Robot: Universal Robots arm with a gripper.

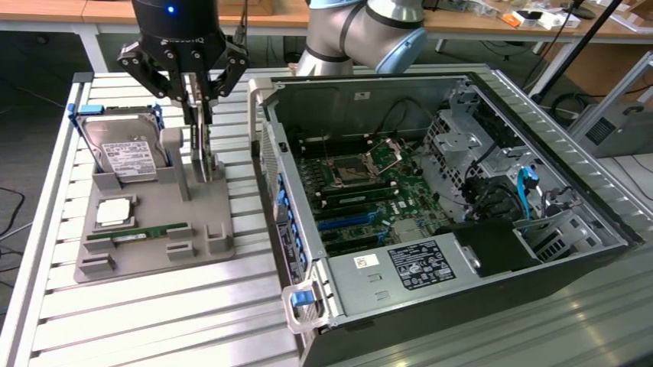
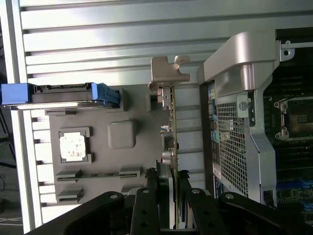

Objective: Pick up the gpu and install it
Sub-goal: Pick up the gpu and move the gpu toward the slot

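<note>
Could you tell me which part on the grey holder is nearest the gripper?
The gpu, standing on edge directly under the gripper; the hard drive, CPU and memory stick sit further off.

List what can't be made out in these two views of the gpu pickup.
- gpu: edge-on in the wrist view, so its faces are unseen; one end is hidden behind the end effector.
- gpu, exterior view: partly covered by the end effector.
- hard drive label, exterior view: print too small to read.
- computer case, exterior view: front corner cut off by the bottom edge.
</note>
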